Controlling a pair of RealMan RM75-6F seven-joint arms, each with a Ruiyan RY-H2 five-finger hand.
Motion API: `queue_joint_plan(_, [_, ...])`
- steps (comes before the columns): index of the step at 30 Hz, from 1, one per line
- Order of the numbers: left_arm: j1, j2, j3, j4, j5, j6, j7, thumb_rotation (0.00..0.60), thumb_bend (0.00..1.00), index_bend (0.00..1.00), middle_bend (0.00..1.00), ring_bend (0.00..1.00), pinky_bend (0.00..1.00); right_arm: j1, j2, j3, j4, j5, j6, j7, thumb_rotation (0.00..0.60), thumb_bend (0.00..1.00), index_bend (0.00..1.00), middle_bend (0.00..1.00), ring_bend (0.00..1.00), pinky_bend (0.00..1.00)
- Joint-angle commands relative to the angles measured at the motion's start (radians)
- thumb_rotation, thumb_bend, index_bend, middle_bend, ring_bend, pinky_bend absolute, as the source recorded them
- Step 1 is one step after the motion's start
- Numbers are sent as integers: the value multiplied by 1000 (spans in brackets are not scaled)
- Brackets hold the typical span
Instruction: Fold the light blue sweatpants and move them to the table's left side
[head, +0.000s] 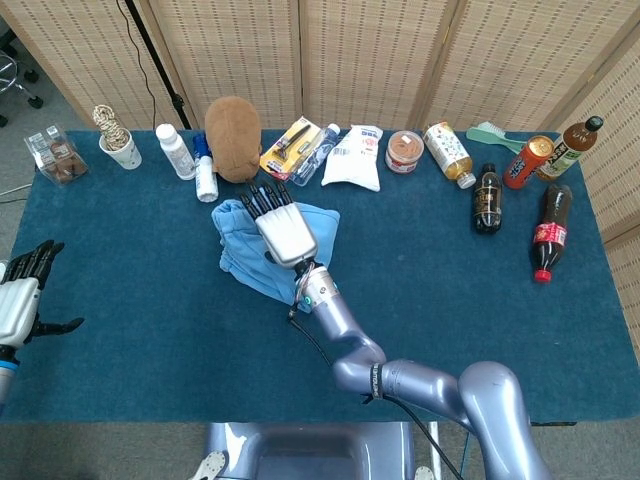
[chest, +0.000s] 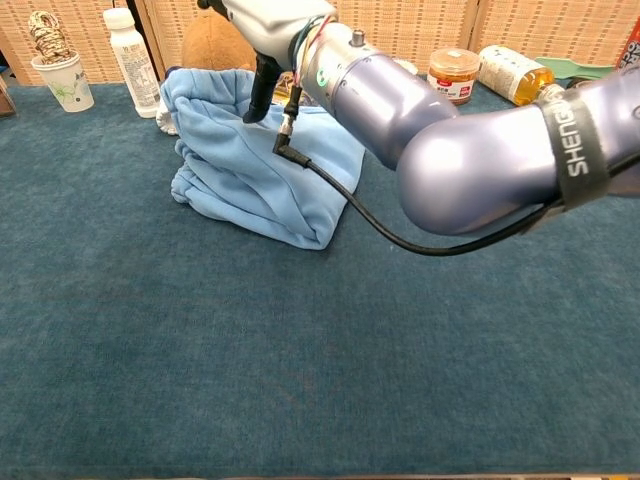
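The light blue sweatpants (head: 243, 262) lie bunched in a folded heap at the table's middle, toward the back. In the chest view the sweatpants (chest: 250, 190) show a top layer doubled over toward the left. My right hand (head: 282, 228) hovers flat over the heap with its fingers (head: 262, 196) stretched out and apart, gripping nothing. The chest view shows that right hand (chest: 272, 14) at the top edge, its thumb pointing down at the cloth. My left hand (head: 22, 300) hangs off the table's left edge, fingers apart and empty.
A brown plush toy (head: 232, 125), white bottles (head: 177, 150) and a paper cup (head: 121, 150) stand just behind the sweatpants. Snack packs (head: 356, 157), a jar (head: 404, 151) and drink bottles (head: 547, 232) line the back and right. The blue table cloth (head: 130, 270) stretches leftward.
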Motion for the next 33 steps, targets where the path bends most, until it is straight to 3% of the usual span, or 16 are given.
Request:
queue_joint_plan(1, [-10, -16, 6, 17, 31, -3, 0, 600, 77, 0, 0, 0, 0, -47, 79, -23, -114, -14, 44, -35, 600, 0, 0, 0, 0, 14])
queue_joint_plan(6, [-22, -45, 15, 66, 141, 18, -60, 600, 77, 0, 0, 0, 0, -145, 229, -64, -307, -19, 83, -67, 600, 0, 0, 0, 0, 11])
queue_joint_plan(11, [-56, -77, 24, 148, 279, 38, -128, 600, 72, 0, 0, 0, 0, -287, 428, -139, -509, -38, 134, -58, 600, 0, 0, 0, 0, 11])
queue_joint_plan(16, [-123, -124, 24, 241, 411, 52, -128, 600, 70, 0, 0, 0, 0, -407, 586, -216, -618, -75, 171, 5, 600, 0, 0, 0, 0, 0])
queue_joint_plan(21, [-206, -195, 19, 348, 523, 64, -153, 600, 69, 0, 0, 0, 0, -518, 698, -288, -650, -137, 222, 119, 600, 0, 0, 0, 0, 0])
queue_joint_plan(25, [-304, -255, -3, 404, 565, 18, -124, 600, 69, 0, 0, 0, 0, -630, 773, -369, -605, -221, 286, 261, 600, 0, 0, 0, 0, 0])
queue_joint_plan(28, [-356, -287, -18, 421, 556, -37, -64, 600, 69, 0, 0, 0, 0, -689, 795, -407, -575, -258, 325, 345, 600, 0, 0, 0, 0, 0])
queue_joint_plan(30, [-427, -342, -26, 452, 545, -141, 1, 600, 69, 0, 0, 0, 0, -764, 810, -438, -556, -249, 377, 408, 600, 0, 0, 0, 0, 0])
queue_joint_plan(33, [-474, -409, -33, 500, 492, -227, 61, 600, 69, 0, 0, 0, 0, -816, 808, -448, -540, -257, 412, 477, 600, 0, 0, 0, 0, 0])
